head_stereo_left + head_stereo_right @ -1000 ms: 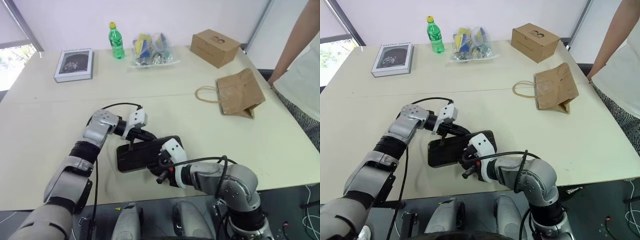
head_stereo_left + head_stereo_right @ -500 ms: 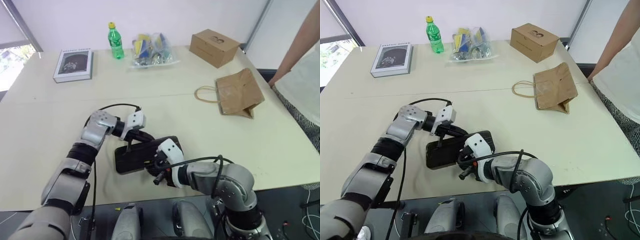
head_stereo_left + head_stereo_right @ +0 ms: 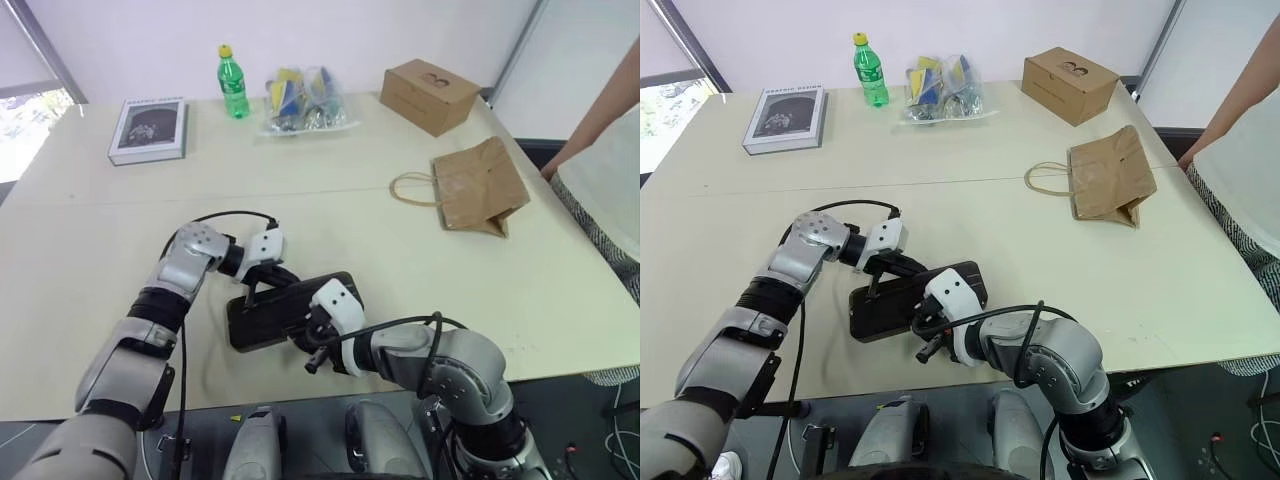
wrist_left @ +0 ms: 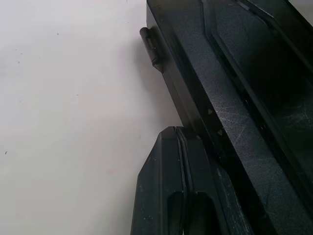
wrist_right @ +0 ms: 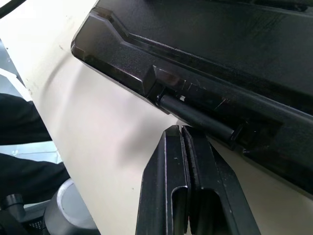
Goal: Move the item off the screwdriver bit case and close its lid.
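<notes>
The screwdriver bit case point(image 3: 285, 312) lies dark and flat near the table's front edge, and its lid point(image 3: 910, 295) appears down over the tray. My left gripper point(image 3: 272, 280) is shut, its fingertips point(image 4: 177, 134) resting against the case's far left edge point(image 4: 234, 112). My right gripper point(image 3: 308, 336) is shut too, its tips point(image 5: 182, 129) just short of the latch on the case's near edge point(image 5: 195, 115). Neither gripper holds anything. The item, a brown paper bag point(image 3: 478, 186) with loop handles, lies on the table far to the right, well apart from the case.
At the back of the table point(image 3: 90, 230) are a grey book point(image 3: 148, 129), a green bottle point(image 3: 232, 82), a clear bag of snacks point(image 3: 303, 98) and a cardboard box point(image 3: 432, 94). A person's arm point(image 3: 612, 100) shows at the right edge.
The case and both grippers have shifted a little to the left. The person's arm at the right has drawn back.
</notes>
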Robot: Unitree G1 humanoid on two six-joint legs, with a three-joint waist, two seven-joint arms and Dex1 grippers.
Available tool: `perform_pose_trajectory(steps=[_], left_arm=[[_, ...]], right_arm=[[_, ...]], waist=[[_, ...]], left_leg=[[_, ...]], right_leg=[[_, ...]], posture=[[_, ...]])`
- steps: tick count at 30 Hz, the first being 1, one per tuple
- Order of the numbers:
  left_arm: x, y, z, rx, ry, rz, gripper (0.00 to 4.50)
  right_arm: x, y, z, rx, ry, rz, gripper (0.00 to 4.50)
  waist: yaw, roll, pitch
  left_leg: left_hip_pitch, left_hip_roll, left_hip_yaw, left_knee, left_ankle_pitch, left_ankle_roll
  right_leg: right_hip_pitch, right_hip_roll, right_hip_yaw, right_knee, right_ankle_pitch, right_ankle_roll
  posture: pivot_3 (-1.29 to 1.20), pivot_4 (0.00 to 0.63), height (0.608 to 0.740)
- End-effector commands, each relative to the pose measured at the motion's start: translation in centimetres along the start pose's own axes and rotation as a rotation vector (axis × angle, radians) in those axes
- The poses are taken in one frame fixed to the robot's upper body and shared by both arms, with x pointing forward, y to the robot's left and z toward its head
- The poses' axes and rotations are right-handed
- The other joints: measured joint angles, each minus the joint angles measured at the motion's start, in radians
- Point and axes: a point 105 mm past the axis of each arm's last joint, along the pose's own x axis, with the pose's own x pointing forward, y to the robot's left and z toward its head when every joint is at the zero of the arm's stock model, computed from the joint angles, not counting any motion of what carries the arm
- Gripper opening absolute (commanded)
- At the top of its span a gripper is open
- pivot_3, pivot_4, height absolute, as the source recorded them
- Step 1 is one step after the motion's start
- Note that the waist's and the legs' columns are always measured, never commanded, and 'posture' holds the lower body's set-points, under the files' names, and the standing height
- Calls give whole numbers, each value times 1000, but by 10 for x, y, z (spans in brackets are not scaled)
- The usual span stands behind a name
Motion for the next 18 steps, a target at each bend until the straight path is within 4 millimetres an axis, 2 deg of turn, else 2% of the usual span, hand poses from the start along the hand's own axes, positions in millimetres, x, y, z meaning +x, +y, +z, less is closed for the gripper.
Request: perform_pose_trajectory(steps=[1,7,18], left_arm=[[23,-17,-3,8,0,-119,0],[25,-14,-2,8,-7,-109,0],[3,13,-3,1,-5,30,0]], right_arm=[[-13,-7,50,-81,-223,-77,67],[-11,0,52,-104,-213,-35,67],[-41,-4,46,-192,-147,90,67]], waist=[[1,0,0],[1,0,0],[5,0,-1]], left_leg=[[0,0,0,0,0,0],[0,0,0,0,0,0],[0,-1,0,0,0,0]], right_leg=[[0,0,0,0,0,0],[0,0,0,0,0,0],[1,-1,-1,-1,0,0]], posture=[[0,150,740],[0,150,740],[0,150,740]])
